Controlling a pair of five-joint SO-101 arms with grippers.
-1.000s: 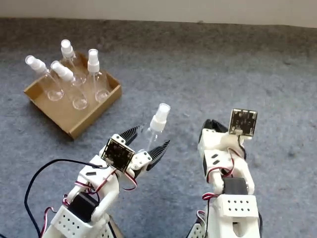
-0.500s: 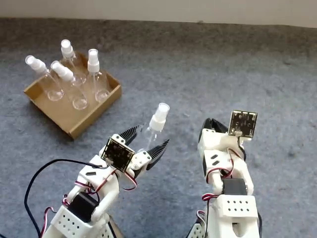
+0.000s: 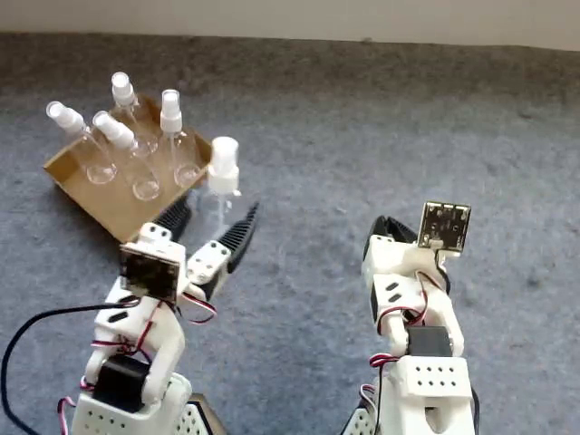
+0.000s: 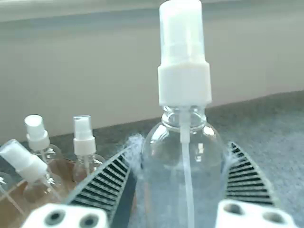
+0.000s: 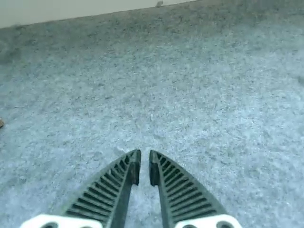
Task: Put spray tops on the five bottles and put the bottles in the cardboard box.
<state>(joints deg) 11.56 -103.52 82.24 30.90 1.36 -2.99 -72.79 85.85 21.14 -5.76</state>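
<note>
My left gripper (image 3: 219,207) is shut on a clear bottle (image 3: 220,186) with a white spray top, held upright just off the near right corner of the cardboard box (image 3: 100,207). In the left wrist view the bottle (image 4: 183,156) stands between the black fingers (image 4: 102,185), with the box (image 4: 59,167) off to its left. Several clear bottles with spray tops (image 3: 136,136) stand in the box. My right gripper (image 5: 142,166) rests low over the carpet, shut and with nothing in it; from above it (image 3: 385,227) lies to the right of the left arm.
Grey carpet (image 3: 381,136) covers the whole work surface, with open room to the right of the box and beyond the right arm. A pale wall edge (image 3: 290,18) runs along the far side. A black cable (image 3: 36,322) loops near the left arm's base.
The left arm has swung left toward the box, carrying the capped bottle from the middle of the carpet to beside the box's corner. The right arm has stayed still.
</note>
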